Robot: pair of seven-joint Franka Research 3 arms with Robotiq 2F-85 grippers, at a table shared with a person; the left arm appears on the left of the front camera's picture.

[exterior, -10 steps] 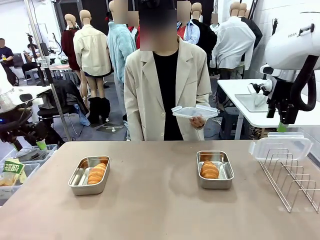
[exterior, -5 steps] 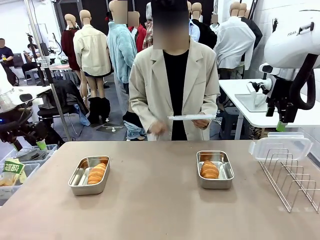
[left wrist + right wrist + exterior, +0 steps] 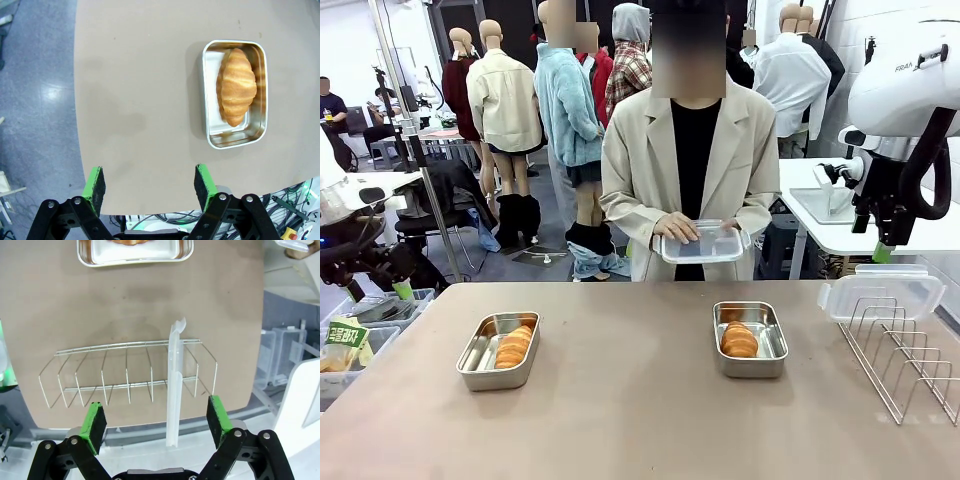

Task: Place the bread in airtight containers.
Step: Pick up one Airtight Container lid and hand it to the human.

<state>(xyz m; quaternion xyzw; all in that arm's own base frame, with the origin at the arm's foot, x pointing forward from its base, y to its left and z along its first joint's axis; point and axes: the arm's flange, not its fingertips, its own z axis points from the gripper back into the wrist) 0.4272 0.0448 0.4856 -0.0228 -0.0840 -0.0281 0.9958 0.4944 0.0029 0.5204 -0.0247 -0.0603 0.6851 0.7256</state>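
Two steel containers sit open on the table, the left container (image 3: 498, 350) and the right container (image 3: 750, 338), each holding one bread roll: the left roll (image 3: 514, 346) and the right roll (image 3: 739, 340). Across the table a person holds a clear lid (image 3: 705, 243) flat in both hands above the table's far edge. My left gripper (image 3: 150, 182) is open over the table's edge, with a container (image 3: 234, 94) and its bread (image 3: 236, 86) ahead and to the right of it. My right gripper (image 3: 156, 420) is open above the wire rack (image 3: 130, 372).
A second clear lid (image 3: 174, 395) stands on edge in the wire rack (image 3: 905, 350) at the table's right end. Bins with packets (image 3: 350, 335) sit off the table's left side. A white side table (image 3: 840, 215) stands behind at the right.
The person has shifted to the right and brought the lid down flat, now gripping it with both hands. Neither arm has moved.
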